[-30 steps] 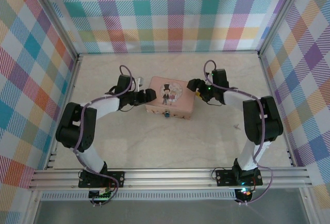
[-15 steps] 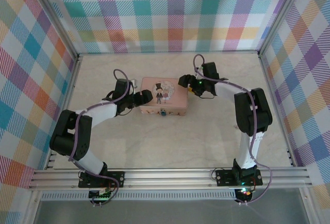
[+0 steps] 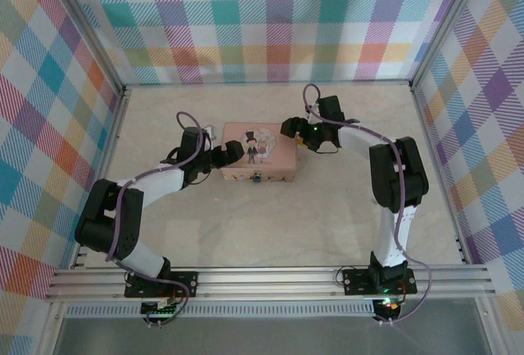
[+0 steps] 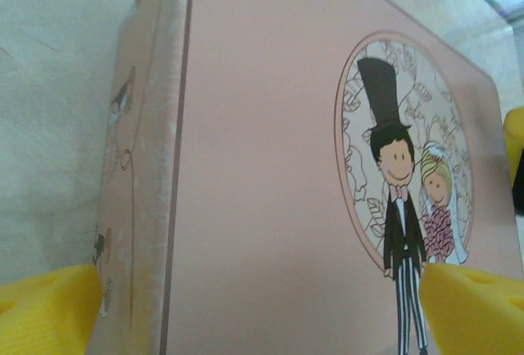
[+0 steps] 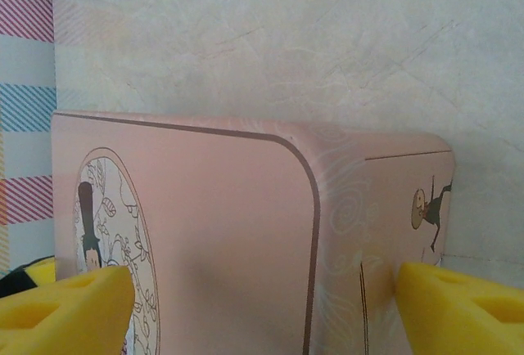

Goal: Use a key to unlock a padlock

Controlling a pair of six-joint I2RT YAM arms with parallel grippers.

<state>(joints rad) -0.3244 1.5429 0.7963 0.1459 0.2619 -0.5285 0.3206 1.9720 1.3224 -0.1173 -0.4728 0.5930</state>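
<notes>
While the pink tin [image 3: 274, 163] lies closed, left pincer [image 3: 233, 152] and right pincer [image 3: 288, 128] flank it, released

One tin [image 3: 278, 155], perhaps one padlock [image 3: 258, 178].

1. The tiny silvery-metal padlock with a blue-teal part [image 3: 257, 178] is small in the top view, so its shackle and keyhole cannot be made out.
2. It sits against the near wall of the pink picture tin [image 3: 278, 157], about midway along that wall.
3. It lies to the right of the left gripper [image 3: 233, 152] and closer to the arm bases.
4. It lies left of the right gripper [image 3: 289, 127], apart from both.
</notes>
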